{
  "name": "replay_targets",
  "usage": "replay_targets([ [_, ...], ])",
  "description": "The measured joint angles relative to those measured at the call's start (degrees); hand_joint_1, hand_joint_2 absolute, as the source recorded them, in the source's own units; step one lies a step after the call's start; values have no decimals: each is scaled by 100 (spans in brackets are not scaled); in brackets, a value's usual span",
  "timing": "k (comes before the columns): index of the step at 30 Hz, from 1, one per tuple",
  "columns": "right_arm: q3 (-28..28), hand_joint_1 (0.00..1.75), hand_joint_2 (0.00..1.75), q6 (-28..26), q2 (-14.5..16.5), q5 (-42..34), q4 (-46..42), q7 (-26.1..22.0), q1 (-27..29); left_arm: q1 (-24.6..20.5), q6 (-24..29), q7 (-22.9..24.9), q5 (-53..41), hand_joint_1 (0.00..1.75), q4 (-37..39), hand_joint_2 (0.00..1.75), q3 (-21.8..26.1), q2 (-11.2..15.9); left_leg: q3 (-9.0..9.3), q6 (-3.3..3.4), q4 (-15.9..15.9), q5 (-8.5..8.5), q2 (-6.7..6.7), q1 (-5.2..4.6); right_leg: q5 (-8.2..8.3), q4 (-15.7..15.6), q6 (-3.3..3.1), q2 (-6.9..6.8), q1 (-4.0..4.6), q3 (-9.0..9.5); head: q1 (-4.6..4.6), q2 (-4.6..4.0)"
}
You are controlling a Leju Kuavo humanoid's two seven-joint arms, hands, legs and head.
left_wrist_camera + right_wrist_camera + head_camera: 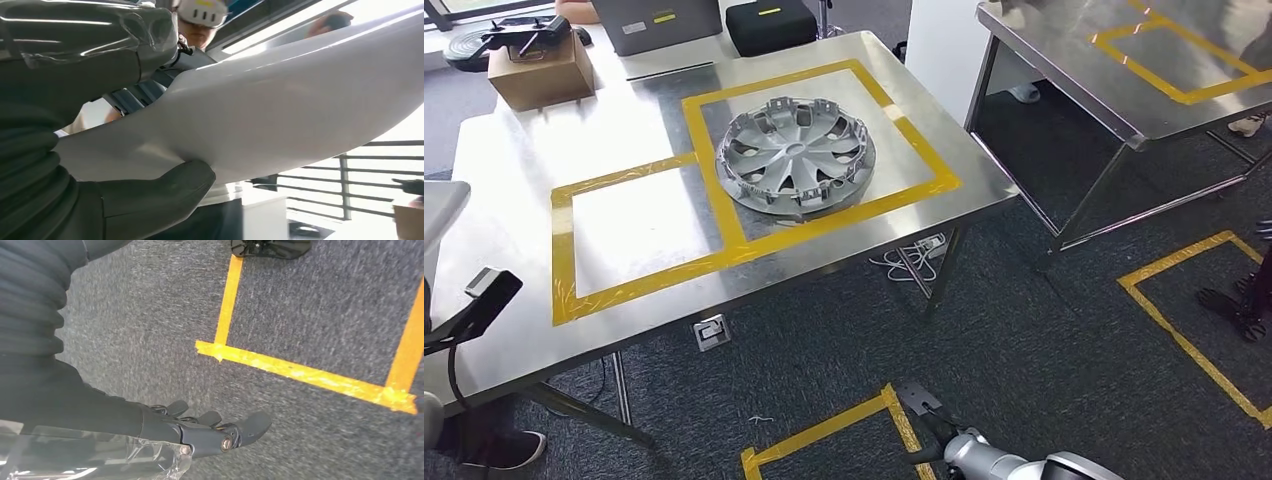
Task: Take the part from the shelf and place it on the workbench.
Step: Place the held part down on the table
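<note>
Left hand holds the part, free square at one o'clock

Left hand (60, 190) has its thumb clamped under the long white curved part (280, 110) with fingers over the top; the part's long axis runs away from the wrist. Right hand (200, 432) hangs low over the carpet, fingers stretched apart, holding nothing, so the left arm is the nearer one. From the head view's lower-left corner, where the left arm comes in, the workbench (514, 160) lies ahead, and its free taped square (639, 225) sits at about one o'clock. Farther on, at two o'clock, a grey wheel cover (796, 152) fills the neighbouring square. My judgement: the part must swing forward and rightward, staying short of the cover
</note>
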Motion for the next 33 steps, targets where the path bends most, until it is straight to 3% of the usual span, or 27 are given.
replay_targets([
  [2,1,0,175,42,5,71,-31,10,-60,-130,-130,-91,-17,175,-56,175,-192,-82,398,67,-766,295,-2,-24,-6,5,18,1,25,2,1,0],
  [3,1,0,175,55,8,100,-44,14,-82,-200,-180,-125,-8,175,-70,175,-284,-132,503,97,-961,334,-3,-38,-3,5,41,1,38,-10,2,1],
  [7,-20,0,175,67,15,181,-74,18,-112,-437,-297,-189,33,175,-111,175,-594,-361,557,201,-1099,355,0,-30,-41,82,137,-6,39,-93,4,0],
  [9,-56,0,175,66,12,212,-87,13,-114,-575,-331,-198,3,175,-130,175,-755,-452,565,250,-1131,387,10,-7,-292,617,126,-9,21,-358,5,0],
  [11,-96,0,175,66,9,237,-91,8,-94,-683,-373,-217,-20,175,-133,175,-898,-518,555,262,-1129,392,10,-12,-613,1495,116,-11,6,-773,6,-1],
  [12,-113,0,175,66,9,251,-91,5,-79,-716,-399,-239,-23,175,-133,175,-966,-555,554,262,-1127,392,8,-13,-686,1786,143,-11,-3,-916,6,0],
  [13,-129,0,175,66,9,266,-91,0,-67,-747,-429,-268,-28,175,-133,175,-1036,-600,554,260,-1122,391,5,-13,-667,1848,192,-12,-16,-951,6,-1],
  [14,-146,0,175,66,4,282,-91,-7,-59,-784,-464,-302,-36,175,-133,175,-1109,-650,554,255,-1114,387,-2,-11,-560,1651,257,-16,-33,-864,6,0],
  [16,-183,0,175,61,-9,316,-91,-25,-57,-896,-540,-351,-50,175,-133,175,-1259,-773,552,221,-1082,365,-18,-16,-237,792,375,-41,-66,-453,7,1],
  [18,-222,0,175,49,-19,351,-92,-49,-53,-1026,-610,-382,-28,175,-133,175,-1409,-912,537,171,-1050,340,-36,-39,-42,179,359,-51,-69,-149,4,1],
  [21,-286,0,175,27,-16,381,-94,-78,-43,-1168,-669,-426,48,175,-133,175,-1623,-1101,525,117,-1047,328,-38,-38,0,64,239,-37,-56,-83,3,1],
  [23,-341,0,175,12,-17,390,-108,-86,-45,-1253,-684,-449,103,175,-133,175,-1749,-1207,422,68,-833,166,-19,-23,12,40,175,-33,-76,-63,2,0],
  [26,-439,0,175,5,-17,440,-126,-92,-43,-1328,-789,-443,249,175,-133,175,-1923,-1308,-96,9,283,-363,-3,-10,13,29,120,-31,-74,-52,1,-1],
  [27,-467,0,175,9,-14,466,-126,-92,-39,-1323,-842,-435,314,175,-133,175,-1972,-1322,-254,8,602,-451,-3,-9,11,30,119,-27,-67,-50,1,0],
  [28,-493,0,175,14,-10,492,-126,-91,-33,-1315,-886,-427,364,175,-133,175,-2015,-1328,-318,20,711,-427,-4,-11,10,30,117,-19,-57,-45,1,-1],
  [29,-517,0,175,24,-6,520,-126,-89,-27,-1313,-912,-412,389,175,-133,175,-2053,-1327,-267,49,581,-296,-4,-17,10,30,117,-9,-44,-36,1,-1],
  [31,-563,0,175,52,8,597,-126,-81,-20,-1342,-903,-348,362,175,-133,175,-2115,-1311,112,170,-211,124,-6,-58,7,22,116,8,-25,-7,2,-1],
  [33,-603,0,175,80,29,695,-126,-69,-22,-1400,-850,-269,306,175,-133,175,-2170,-1279,456,286,-871,341,0,-111,6,16,119,16,7,-11,2,-1],
])
